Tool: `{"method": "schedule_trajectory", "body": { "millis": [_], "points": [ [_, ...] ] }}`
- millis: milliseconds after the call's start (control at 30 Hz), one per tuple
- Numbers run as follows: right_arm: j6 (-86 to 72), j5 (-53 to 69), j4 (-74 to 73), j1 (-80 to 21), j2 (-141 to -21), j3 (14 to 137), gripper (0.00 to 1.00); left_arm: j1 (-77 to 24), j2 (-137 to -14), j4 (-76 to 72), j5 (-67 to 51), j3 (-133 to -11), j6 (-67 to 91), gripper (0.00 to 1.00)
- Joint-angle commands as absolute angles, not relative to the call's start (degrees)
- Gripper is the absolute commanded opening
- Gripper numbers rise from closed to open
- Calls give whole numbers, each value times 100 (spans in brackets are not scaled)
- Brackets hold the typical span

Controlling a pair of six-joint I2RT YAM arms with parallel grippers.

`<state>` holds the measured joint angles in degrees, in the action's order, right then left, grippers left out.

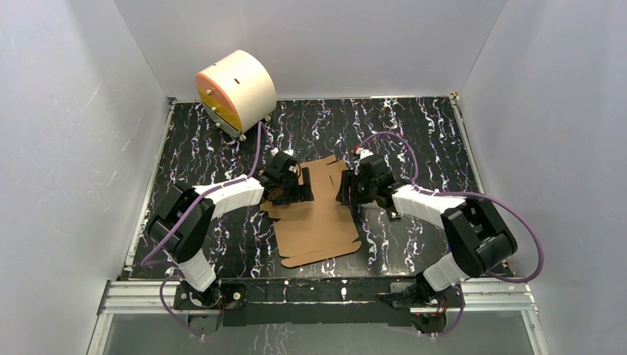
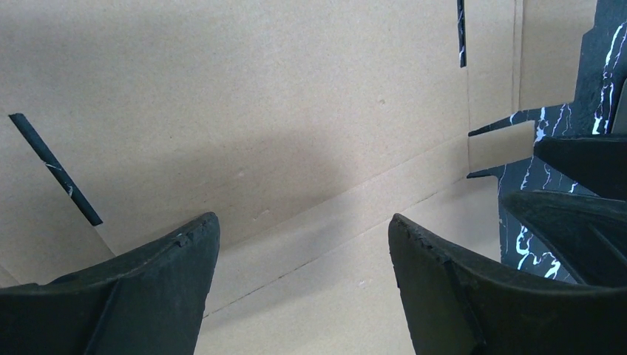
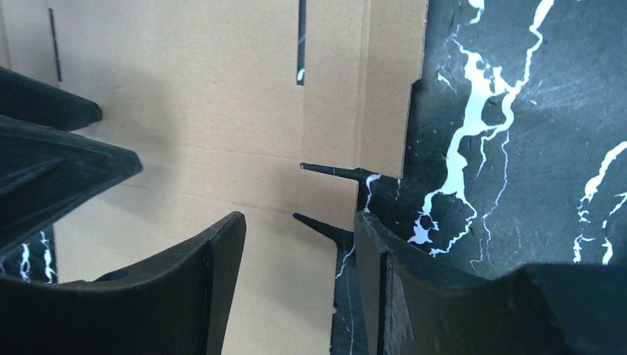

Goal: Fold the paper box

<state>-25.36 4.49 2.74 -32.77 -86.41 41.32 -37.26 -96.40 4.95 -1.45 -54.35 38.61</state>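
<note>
The paper box (image 1: 318, 218) is a flat brown die-cut cardboard sheet lying on the black marbled table, unfolded. My left gripper (image 1: 296, 186) is open over its left part; the left wrist view shows bare cardboard (image 2: 296, 133) with fold lines and slots between the spread fingers (image 2: 155, 281). My right gripper (image 1: 346, 188) is open at the sheet's right edge; in the right wrist view one finger (image 3: 185, 288) is over the cardboard (image 3: 207, 111), the other (image 3: 414, 288) over the table beside a notch. The left gripper's fingers show at the left of that view.
A cream cylinder with an orange face (image 1: 235, 92) stands on small wheels at the back left. White walls enclose the table (image 1: 444, 140) on three sides. Purple cables run along both arms.
</note>
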Motion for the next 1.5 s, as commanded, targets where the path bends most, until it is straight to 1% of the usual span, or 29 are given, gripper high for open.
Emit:
{"method": "schedule_trajectory", "body": {
  "millis": [0, 233, 467, 767, 1000, 1267, 1467],
  "points": [
    [-2606, 863, 375, -3313, -8402, 4500, 63, -3742, -9789, 494, -175, -5326, 3906, 81],
    [-2620, 1209, 431, -3327, -8474, 4570, 60, -3744, -9835, 440, -195, -5298, 3920, 81],
    [-2575, 1304, 426, -3458, -8660, 4740, 59, -3744, -9836, 431, -194, -5293, 3920, 81],
    [-2564, 916, 405, -3707, -9191, 4874, 58, -3741, -9782, 383, -206, -5244, 3946, 81],
    [-2320, 498, 95, -3709, -8869, 5048, 59, -3734, -9446, 484, -83, -5281, 3937, 81],
    [-1983, 49, -269, -3695, -8400, 5064, 66, -3594, -8676, 931, 188, -5460, 3867, 82],
    [-1960, -103, -510, -3372, -8116, 4824, 77, -3049, -7807, 1423, 303, -5323, 3794, 83]
  ]
}}
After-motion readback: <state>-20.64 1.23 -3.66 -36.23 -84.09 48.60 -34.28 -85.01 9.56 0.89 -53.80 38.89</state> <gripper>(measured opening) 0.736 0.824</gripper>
